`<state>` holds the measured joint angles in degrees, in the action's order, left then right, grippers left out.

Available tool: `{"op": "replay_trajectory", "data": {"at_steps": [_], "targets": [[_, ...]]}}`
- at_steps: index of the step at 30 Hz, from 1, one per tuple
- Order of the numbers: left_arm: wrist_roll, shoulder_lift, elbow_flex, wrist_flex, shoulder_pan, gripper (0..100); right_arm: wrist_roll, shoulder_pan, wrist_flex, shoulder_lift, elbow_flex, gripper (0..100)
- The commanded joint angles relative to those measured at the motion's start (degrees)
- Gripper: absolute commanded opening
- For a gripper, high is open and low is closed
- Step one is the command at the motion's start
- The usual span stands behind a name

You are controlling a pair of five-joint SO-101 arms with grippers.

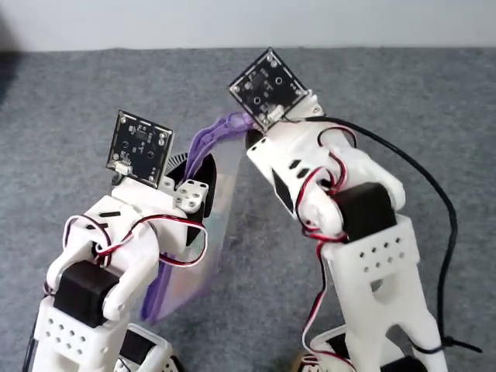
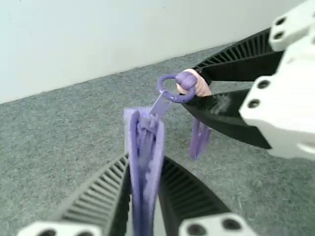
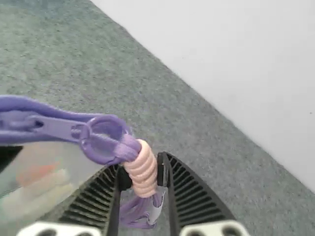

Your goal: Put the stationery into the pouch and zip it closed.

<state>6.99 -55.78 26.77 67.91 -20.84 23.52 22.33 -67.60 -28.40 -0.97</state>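
Now your left gripper (image 2: pixel 144 160) is pinching the pouch (image 2: pixel 142 129) between its jaws, your right gripper (image 3: pixel 140 166) is clamping the zipper pull (image 3: pixel 110 142).

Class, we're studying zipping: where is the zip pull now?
High view: the zip pull is at the pouch's far end, clamped in the right gripper.

Purple pouch (image 1: pixel 219 203) btwn L arm (image 1: pixel 116 248), R arm (image 1: pixel 349 209)
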Motion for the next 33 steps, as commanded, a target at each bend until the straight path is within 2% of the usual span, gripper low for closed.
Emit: {"op": "replay_trajectory", "data": {"at_steps": [1, 10, 15, 20, 33], "targets": [[-0.2, -2.2, -0.9, 0.6, 0.1, 1, 0.0, -5.2, 2.8, 1.9, 1.6, 0.6], [2.7, -2.2, -5.2, 2.5, 0.1, 1, -1.8, -9.6, 3.6, 6.3, 1.3, 0.6], [3.9, -2.2, -7.3, 2.5, 0.2, 1, -1.3, -12.1, 4.3, 5.9, -4.4, 0.6], [3.9, -2.2, -10.9, 4.7, 0.2, 1, -1.2, -15.7, 9.6, 5.8, -11.2, 0.6], [5.4, -2.2, -20.1, 7.2, 0.3, 1, -1.1, -19.6, 18.5, 6.3, -23.5, 0.6]]}}
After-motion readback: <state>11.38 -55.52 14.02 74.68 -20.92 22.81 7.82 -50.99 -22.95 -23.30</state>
